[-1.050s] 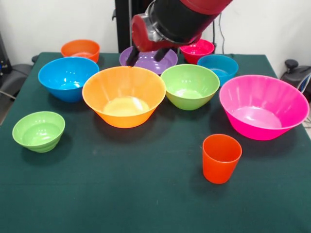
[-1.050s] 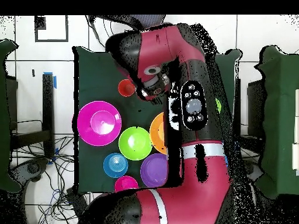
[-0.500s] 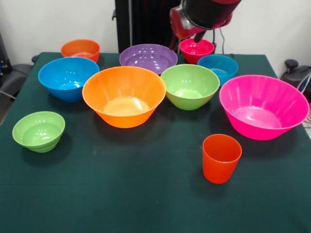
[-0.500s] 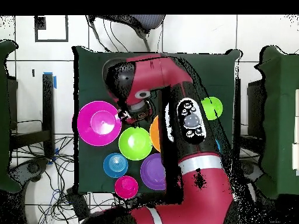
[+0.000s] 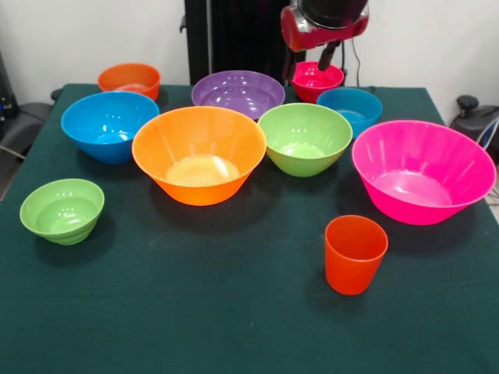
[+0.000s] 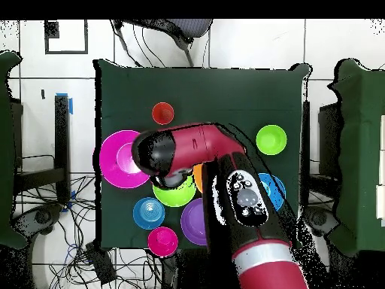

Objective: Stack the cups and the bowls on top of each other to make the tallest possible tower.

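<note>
The orange-red cup [image 5: 355, 253] [image 6: 162, 114] stands upright alone on the green cloth. All the bowls sit apart, none nested, so no tower shows: large pink [image 5: 423, 170] [image 6: 119, 159], large orange [image 5: 199, 153], medium green [image 5: 305, 138], medium blue [image 5: 109, 125], purple [image 5: 238, 93] [image 6: 195, 223], small green [image 5: 61, 209] [image 6: 271, 140], small orange [image 5: 129, 79], small blue [image 5: 350, 107] [image 6: 148, 213], and magenta-red [image 5: 316, 80] [image 6: 162, 241]. My gripper [image 5: 308, 66] hangs open and empty high above the medium green bowl. The overhead view hides part of it under the arm.
The arm [image 6: 192, 154] covers the large orange bowl and part of the medium green bowl [image 6: 177, 196] in the overhead view. The green-covered table [image 5: 195, 312] ends close behind the back row of bowls. A black post [image 5: 226, 35] rises behind the table.
My gripper has travelled from above the open cloth in front of the large orange bowl toward the picture's right in the front view, and now hovers over the medium green bowl. No bowl or cup has moved.
</note>
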{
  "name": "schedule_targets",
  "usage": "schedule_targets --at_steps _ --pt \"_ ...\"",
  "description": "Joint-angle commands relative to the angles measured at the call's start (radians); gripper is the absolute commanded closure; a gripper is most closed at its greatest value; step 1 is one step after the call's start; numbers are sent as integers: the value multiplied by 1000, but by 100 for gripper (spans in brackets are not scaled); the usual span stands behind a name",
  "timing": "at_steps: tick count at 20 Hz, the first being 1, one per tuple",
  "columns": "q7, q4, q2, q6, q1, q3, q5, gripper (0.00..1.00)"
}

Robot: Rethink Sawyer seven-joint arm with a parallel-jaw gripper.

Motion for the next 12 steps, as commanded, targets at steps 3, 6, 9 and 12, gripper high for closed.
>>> schedule_targets --at_steps 3,6,9,12 --pt "118 274 -15 -378 -62 -48 -63 0" --pt "108 273 12 -442 -61 -60 -83 0" --pt "94 293 59 -553 -84 -47 -82 0" --pt "123 283 117 -657 -60 -89 -129 0"
